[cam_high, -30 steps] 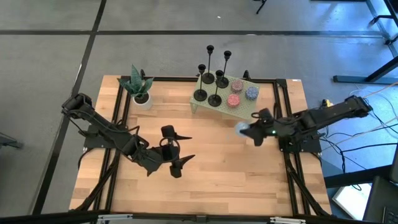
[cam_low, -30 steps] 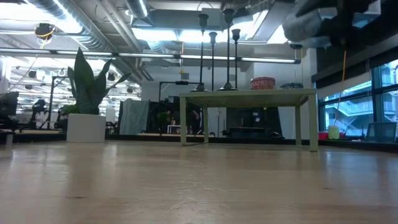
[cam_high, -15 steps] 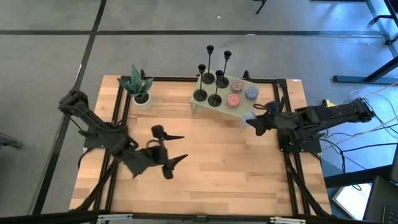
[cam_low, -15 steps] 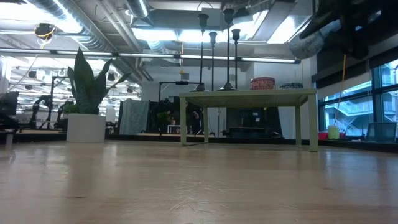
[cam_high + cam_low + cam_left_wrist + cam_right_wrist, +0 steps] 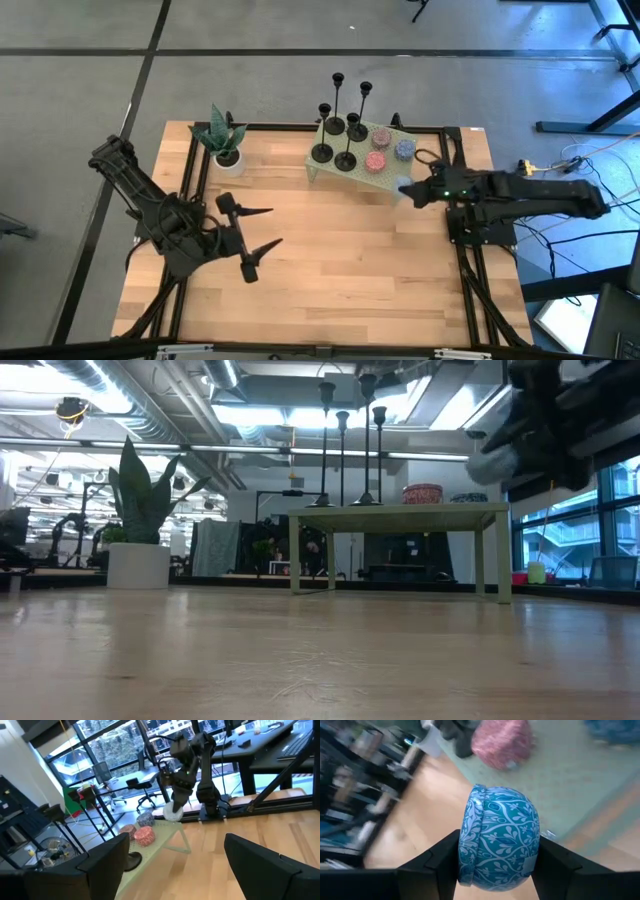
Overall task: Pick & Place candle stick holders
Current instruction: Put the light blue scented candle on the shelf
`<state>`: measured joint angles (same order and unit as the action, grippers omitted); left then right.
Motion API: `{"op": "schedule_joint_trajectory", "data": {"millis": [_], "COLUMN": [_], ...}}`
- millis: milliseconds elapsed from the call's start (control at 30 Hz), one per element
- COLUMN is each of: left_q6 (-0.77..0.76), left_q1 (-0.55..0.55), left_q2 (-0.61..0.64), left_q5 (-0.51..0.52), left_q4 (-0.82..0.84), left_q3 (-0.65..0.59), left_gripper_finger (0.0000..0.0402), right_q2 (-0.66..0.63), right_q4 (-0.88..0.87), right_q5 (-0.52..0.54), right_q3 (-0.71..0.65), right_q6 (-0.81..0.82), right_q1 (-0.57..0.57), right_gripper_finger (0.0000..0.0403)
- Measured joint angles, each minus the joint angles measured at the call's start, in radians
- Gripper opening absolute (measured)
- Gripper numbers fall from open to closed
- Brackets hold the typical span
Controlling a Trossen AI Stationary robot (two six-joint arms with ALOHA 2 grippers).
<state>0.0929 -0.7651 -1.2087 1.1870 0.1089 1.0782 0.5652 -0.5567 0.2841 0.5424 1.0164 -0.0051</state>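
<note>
Several black candle stick holders [image 5: 345, 158] stand on their round bases on a small pale green stand [image 5: 372, 180] at the table's far middle; the low view shows their stems [image 5: 343, 455] rising from the stand's top [image 5: 400, 510]. My right gripper [image 5: 405, 190] hovers at the stand's near right corner, shut on a blue patterned round candle [image 5: 498, 840]. My left gripper [image 5: 258, 232] hangs open over the table's left half, its fingers level and with nothing between them [image 5: 185, 870]. My right gripper pinches the blue candle by its flat ends between its two fingers, one on the lid and one on the bottom. The fingers come from the table's right side, slanting down. The candle is lifted clear of the table and the stand.
Two pink patterned candles [image 5: 380, 147] and a bluish one [image 5: 404, 150] sit on the stand beside the holders. A potted plant [image 5: 225, 140] stands at the far left. Bare wood [image 5: 340, 260] stretches across the table's middle and near side.
My left gripper has drawn back toward the table's left edge and risen, staying open. My right gripper has carried the blue candle toward the far edge and a little down, up to the green stand's near right corner, still shut on it.
</note>
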Motion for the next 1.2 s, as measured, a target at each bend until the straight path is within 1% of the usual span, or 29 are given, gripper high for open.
{"op": "schedule_joint_trajectory", "data": {"millis": [33,100,200,300,433,533,667,900,1200], "left_q6": [0.000,0.000,0.000,0.000,0.000,0.000,-0.001,-0.001,-0.001], "left_q1": [0.001,0.007,0.011,0.010,0.010,0.010,0.010,0.010,0.010], "left_q2": [0.000,0.000,0.000,0.000,0.000,0.000,0.000,0.000,0.000], "left_q5": [0.000,0.000,0.000,0.000,-0.001,-0.001,-0.001,-0.002,-0.009], "left_q4": [0.000,-0.001,-0.002,-0.003,-0.005,-0.006,-0.008,-0.007,0.000], "left_q3": [0.000,0.000,0.000,0.000,0.000,0.000,0.000,0.000,0.000], "left_gripper_finger": [0.0323,0.0323,0.0323,0.0323,0.0323,0.0323,0.0323,0.0323,0.0323], "right_q2": [-0.006,-0.022,-0.039,-0.063,-0.071,-0.058,-0.027,-0.001,0.002], "right_q4": [0.071,0.150,0.155,0.158,0.143,0.128,0.148,0.147,0.148], "right_q5": [-0.023,-0.072,-0.117,-0.120,-0.094,-0.117,-0.155,-0.161,-0.146], "right_q3": [-0.030,-0.077,-0.108,-0.108,-0.108,-0.108,-0.108,-0.108,-0.108], "right_q6": [-0.007,-0.019,-0.002,-0.007,-0.030,-0.018,-0.010,-0.037,-0.069], "right_q1": [-0.013,-0.042,-0.084,-0.122,-0.184,-0.217,-0.237,-0.281,-0.288], "right_gripper_finger": [0.0202,0.0203,0.0204,0.0204,0.0205,0.0205,0.0205,0.0205,0.0205]}}
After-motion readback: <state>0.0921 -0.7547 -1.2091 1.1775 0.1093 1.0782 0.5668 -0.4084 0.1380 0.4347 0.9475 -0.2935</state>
